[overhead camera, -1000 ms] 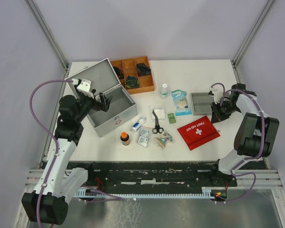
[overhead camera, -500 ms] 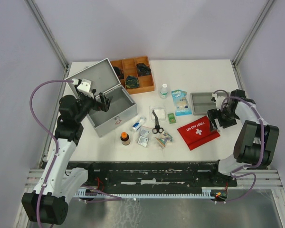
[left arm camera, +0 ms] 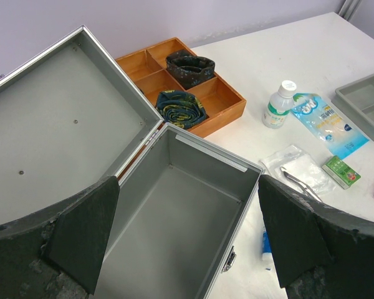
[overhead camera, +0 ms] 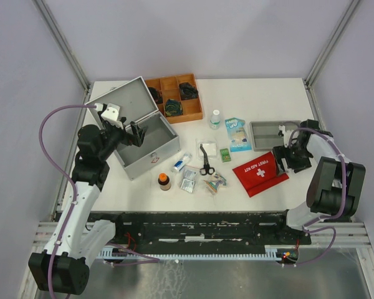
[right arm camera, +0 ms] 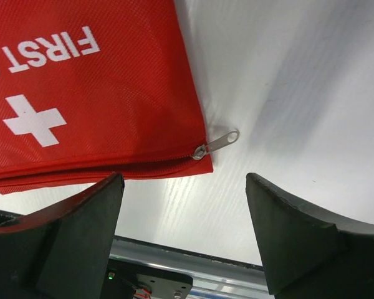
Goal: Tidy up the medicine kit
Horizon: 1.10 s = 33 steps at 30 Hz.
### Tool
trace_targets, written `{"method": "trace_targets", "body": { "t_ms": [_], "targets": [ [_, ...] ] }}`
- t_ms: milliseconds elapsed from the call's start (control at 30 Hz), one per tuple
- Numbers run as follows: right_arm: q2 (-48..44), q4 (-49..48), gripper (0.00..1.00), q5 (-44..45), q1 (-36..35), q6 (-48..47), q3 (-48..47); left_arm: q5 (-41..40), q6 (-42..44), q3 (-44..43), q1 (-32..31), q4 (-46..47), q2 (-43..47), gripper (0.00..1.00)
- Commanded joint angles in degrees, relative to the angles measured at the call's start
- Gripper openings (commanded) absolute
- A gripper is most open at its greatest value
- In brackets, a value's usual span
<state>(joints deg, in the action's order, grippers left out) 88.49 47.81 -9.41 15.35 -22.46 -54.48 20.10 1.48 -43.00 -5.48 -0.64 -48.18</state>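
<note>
The medicine kit (overhead camera: 154, 147) sits open and empty; the right gripper (right arm camera: 182, 187), jaws spread, should pinch the red pouch (right arm camera: 93, 81) squarely at its zipper corner.

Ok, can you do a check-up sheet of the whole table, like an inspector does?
Surface: white table, things spread over its middle.
Job's things: medicine kit stands at the left, lid open, box empty.
Clutter: red first aid pouch, scissors, white bottle, brown bottle, blue packet, wooden tray and grey tray, all outside the kit.
Grippers: left gripper open above the kit's opening; right gripper open over the pouch's zipper pull; both hold nothing.
Cables: purple cables loop off both arms.
Surroundings: grey walls, metal frame posts; nothing else seen.
</note>
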Motion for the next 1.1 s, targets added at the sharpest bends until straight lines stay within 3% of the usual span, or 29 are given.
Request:
{"method": "trace_targets", "body": {
  "t_ms": [0, 333, 600, 900, 1067],
  "targets": [
    [0.4, 1.7, 0.88, -3.0, -0.4, -1.1, 0.4, 1.5, 1.9, -0.2, 0.2, 2.7, 0.1, 0.99],
    [3.9, -2.1, 0.80, -0.9, -4.5, 1.1, -0.2, 1.5, 2.0, -0.2, 0.3, 2.9, -0.4, 0.99],
    [2.1, -7.3, 0.58, 6.8, -7.4, -1.3, 2.9, 1.1, 2.3, -0.1, 0.3, 2.9, -0.4, 0.99],
    [5.5, -7.4, 0.36, 3.7, -7.5, -13.0, 1.1, 1.0, 2.4, -0.1, 0.3, 2.9, -0.2, 0.99],
    [8.0, -6.5, 0.17, 1.0, -7.4, -18.2, -2.2, 0.9, 2.6, -0.1, 0.2, 2.9, 0.0, 0.99]
  ]
}}
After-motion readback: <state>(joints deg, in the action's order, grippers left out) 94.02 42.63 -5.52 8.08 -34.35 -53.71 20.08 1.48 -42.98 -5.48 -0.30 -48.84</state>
